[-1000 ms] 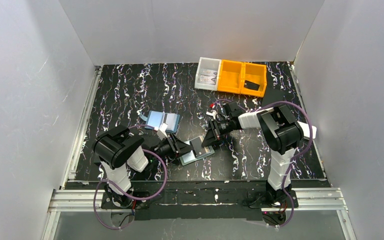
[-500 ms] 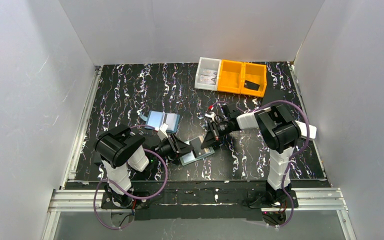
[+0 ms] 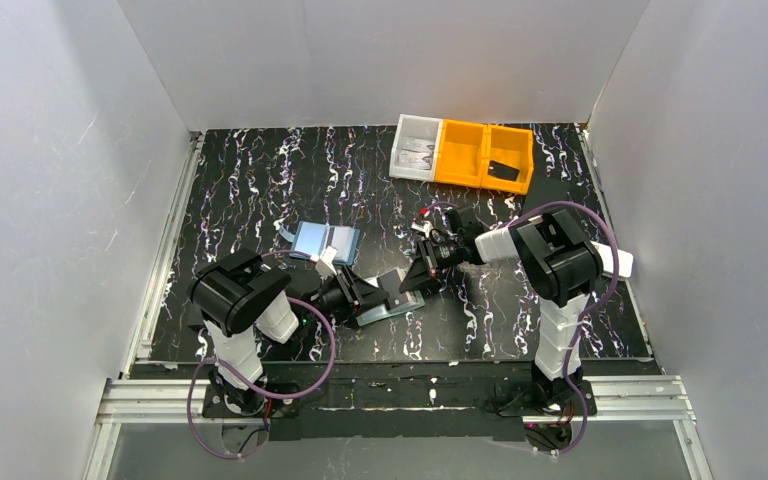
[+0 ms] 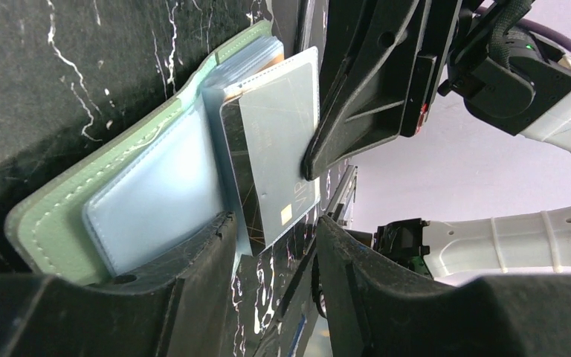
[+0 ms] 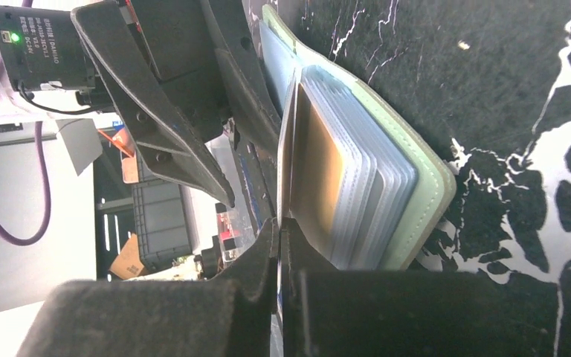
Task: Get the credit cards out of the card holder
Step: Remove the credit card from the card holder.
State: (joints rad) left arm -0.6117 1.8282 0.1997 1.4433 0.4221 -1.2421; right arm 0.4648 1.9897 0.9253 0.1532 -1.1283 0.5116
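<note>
The right gripper [image 5: 279, 227] has slid left onto the card holder [image 4: 52, 216], which lies open at the counter's [image 3: 260, 180] near middle. It looks pinched shut on the edge of a clear sleeve with a card [image 4: 279, 141] inside. The left gripper [image 4: 275, 227] stands spread over the holder, gripping nothing. Extraction can start.

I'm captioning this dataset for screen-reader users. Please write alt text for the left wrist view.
A grey-blue credit card sits inside a raised clear sleeve of an open sage-green card holder on a black marbled table, the right gripper closed on the sleeve's edge. The left gripper stands open around the card's near end.
</note>
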